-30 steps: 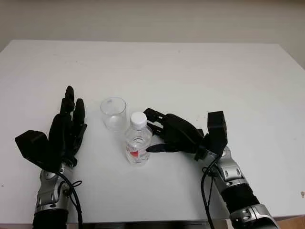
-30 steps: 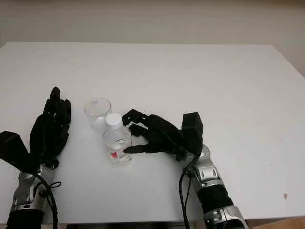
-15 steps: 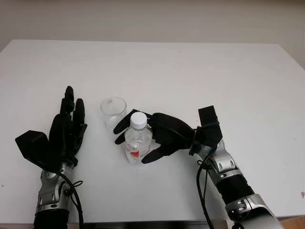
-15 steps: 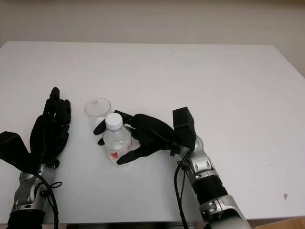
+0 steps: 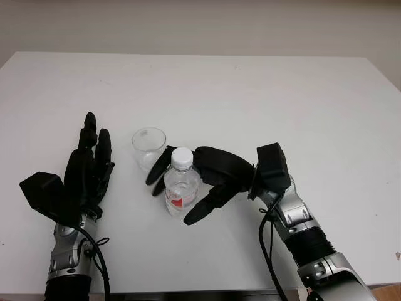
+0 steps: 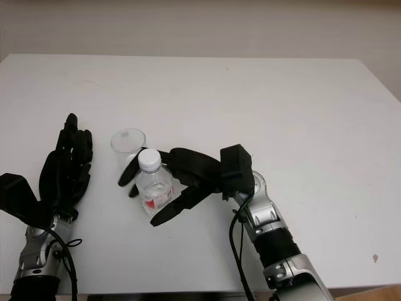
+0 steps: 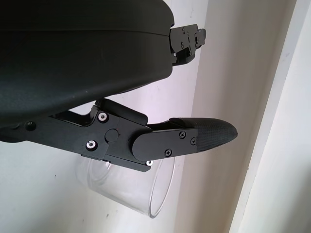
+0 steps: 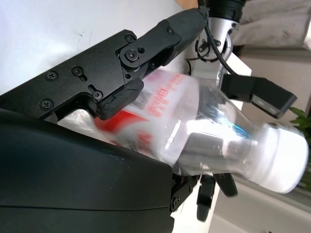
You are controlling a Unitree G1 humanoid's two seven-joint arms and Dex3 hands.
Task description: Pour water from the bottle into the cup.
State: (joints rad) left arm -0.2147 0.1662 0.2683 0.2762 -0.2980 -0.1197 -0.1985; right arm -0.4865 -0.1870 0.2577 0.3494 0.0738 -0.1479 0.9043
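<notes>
One small clear plastic water bottle with a white cap and a red-and-white label (image 5: 181, 185) stands upright near the front middle of the white tabletop (image 5: 263, 106). The right hand (image 5: 213, 172) is at the bottle's right side: its black fingers (image 5: 158, 172) reach around behind the neck and another runs forward below the label, so they bracket the bottle. In the right wrist view the fingers (image 8: 146, 53) lie along the label (image 8: 160, 104) with the palm close against the bottle; whether they actually clamp it or only surround it, I cannot tell.

One clear, empty plastic cup (image 5: 149, 148) stands upright just behind and to the left of the bottle, close to it; whether they touch cannot be made out. In the left wrist view the cup (image 7: 131, 191) sits just beyond that hand's fingers (image 7: 194, 138).

The left hand (image 5: 89, 169) is open at the front left of the tabletop, left of the cup and apart from it, holding nothing.

The tabletop is a plain white rectangle; behind its far edge runs a pale beige wall (image 5: 200, 25).

Count: one bottle, one cup, two hands.
</notes>
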